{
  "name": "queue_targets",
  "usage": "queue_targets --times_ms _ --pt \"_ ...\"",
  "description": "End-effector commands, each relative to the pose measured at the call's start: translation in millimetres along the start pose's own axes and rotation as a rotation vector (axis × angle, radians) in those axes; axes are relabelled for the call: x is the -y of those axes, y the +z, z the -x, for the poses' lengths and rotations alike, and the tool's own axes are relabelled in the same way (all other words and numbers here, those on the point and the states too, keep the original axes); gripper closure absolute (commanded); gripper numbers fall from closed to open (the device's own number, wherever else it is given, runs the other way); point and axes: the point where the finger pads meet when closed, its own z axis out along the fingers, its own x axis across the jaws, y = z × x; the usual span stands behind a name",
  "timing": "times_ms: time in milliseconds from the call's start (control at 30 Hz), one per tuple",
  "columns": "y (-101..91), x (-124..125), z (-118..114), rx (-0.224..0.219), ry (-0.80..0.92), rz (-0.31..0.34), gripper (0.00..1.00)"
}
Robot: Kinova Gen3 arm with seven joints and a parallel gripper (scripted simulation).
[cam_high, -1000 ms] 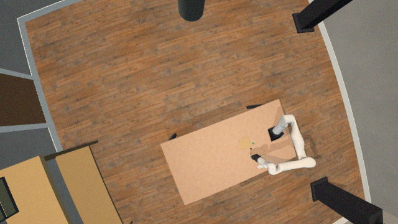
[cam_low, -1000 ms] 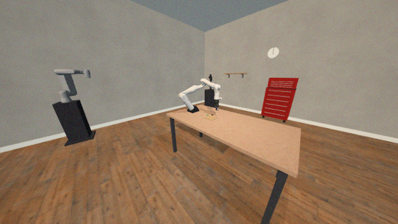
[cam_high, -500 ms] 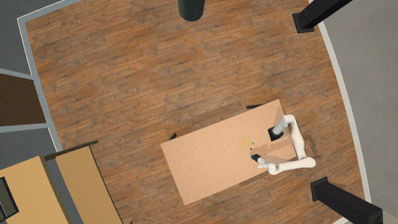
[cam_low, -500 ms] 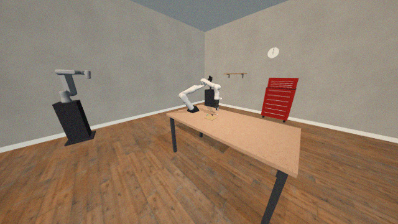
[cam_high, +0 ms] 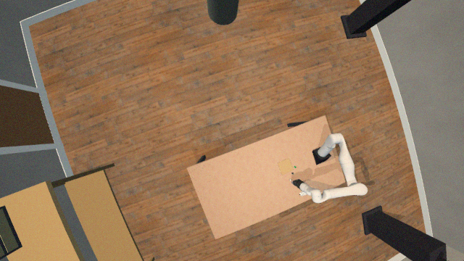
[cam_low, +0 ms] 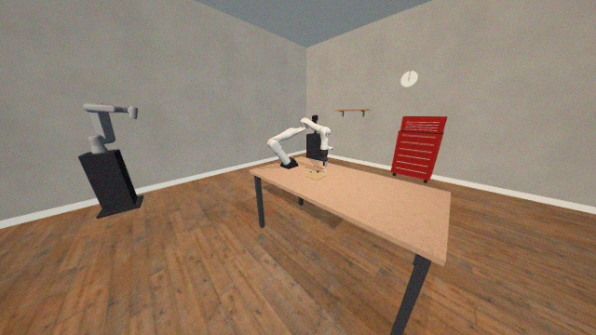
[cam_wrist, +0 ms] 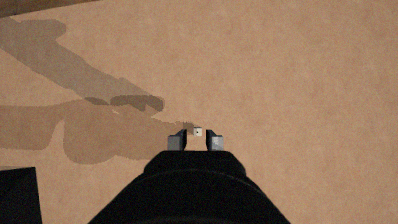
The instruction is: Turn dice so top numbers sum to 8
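Observation:
A small white die (cam_wrist: pixel 198 131) lies on the bare table top (cam_wrist: pixel 300 75) (cam_high: pixel 235 188), off the mat, with a single dark pip showing on top. My gripper (cam_wrist: pixel 196 136) (cam_high: pixel 292 180) (cam_low: pixel 324 164) hangs over it, partly open. One finger stands on each side of the die, with a gap on both sides. The tan square mat (cam_high: pixel 285 166) (cam_low: pixel 317 176) lies a little way off. A green die (cam_high: pixel 295 167) (cam_low: pixel 309 171) sits by the mat's edge; I cannot tell if it is fully on. A dark speck between the mat and my gripper may be the third die.
My arm's black base (cam_high: pixel 320 156) stands on the table's end near the mat. The near table edge runs close to my forearm. A second arm on a black pedestal (cam_low: pixel 109 181) and a red tool cabinet (cam_low: pixel 418 146) stand far from the table.

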Motion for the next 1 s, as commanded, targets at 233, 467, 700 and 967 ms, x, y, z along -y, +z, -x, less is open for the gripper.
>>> queue_targets --times_ms 233,467,700,967 --pt "13.8 0.2 -1.2 -0.004 0.005 -0.001 0.36" --pt "25.0 0.3 -1.2 -0.004 0.005 -0.001 0.36" --pt "34.6 0.5 -1.2 -0.004 0.005 -0.001 0.36" --pt "40.1 0.6 -1.3 -0.004 0.005 -0.001 0.36"
